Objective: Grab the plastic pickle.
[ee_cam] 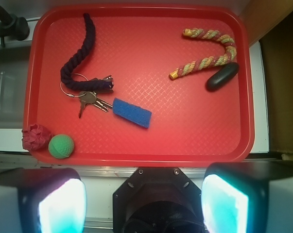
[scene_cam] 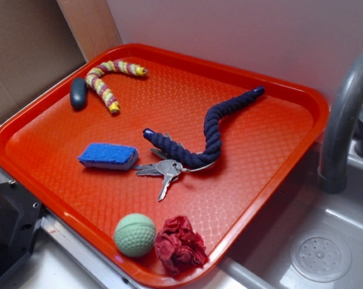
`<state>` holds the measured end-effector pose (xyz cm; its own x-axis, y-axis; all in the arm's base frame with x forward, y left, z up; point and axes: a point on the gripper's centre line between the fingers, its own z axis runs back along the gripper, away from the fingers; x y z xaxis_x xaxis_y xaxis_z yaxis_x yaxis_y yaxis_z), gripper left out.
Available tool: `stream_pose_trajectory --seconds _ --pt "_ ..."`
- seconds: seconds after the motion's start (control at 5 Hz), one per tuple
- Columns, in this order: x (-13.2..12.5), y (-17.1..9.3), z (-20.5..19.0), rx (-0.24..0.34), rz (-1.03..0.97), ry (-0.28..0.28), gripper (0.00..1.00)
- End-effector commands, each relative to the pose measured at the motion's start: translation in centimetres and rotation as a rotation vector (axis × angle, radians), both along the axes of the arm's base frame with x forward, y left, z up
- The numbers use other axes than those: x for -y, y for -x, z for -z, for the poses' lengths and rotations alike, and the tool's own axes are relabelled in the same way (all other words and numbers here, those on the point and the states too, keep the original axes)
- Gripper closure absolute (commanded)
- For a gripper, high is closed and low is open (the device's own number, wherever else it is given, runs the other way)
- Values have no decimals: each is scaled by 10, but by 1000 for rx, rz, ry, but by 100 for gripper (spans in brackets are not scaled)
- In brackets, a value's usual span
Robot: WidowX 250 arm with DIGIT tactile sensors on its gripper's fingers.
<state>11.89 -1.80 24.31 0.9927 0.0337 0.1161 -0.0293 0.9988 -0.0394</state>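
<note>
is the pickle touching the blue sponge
No, the pickle lies in a far corner of the tray beside the striped rope, well apart from the sponge.

Bright, even, diffuse lighting. Soft short shadows beneath objects on red tray [scene_cam: 241, 198]. Mild sheen along tray rim. Wrist view: fingertips [ee_cam: 61, 206] below tray blurred, overexposed cyan-white. Exterior view slightly soft, grainy.

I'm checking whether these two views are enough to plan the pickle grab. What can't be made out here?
- Tool: wrist view's bottom edge cuts off its fingers; glare whites out the pads. The exterior view shows no tool.
- Plastic pickle: whether it touches the striped rope is unclear in both views.
- Keys: the dark blue rope partly covers them in the exterior view.
</note>
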Motion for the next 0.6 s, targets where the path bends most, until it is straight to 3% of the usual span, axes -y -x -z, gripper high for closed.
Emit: stream_pose_trajectory --seconds 0.0,0.2,0.4 --pt "0 0 0 0 0 0 0" --pt "-39 -33 50 -89 -246 -85 0" --pt "-77 -61 85 40 -502 -85 0"
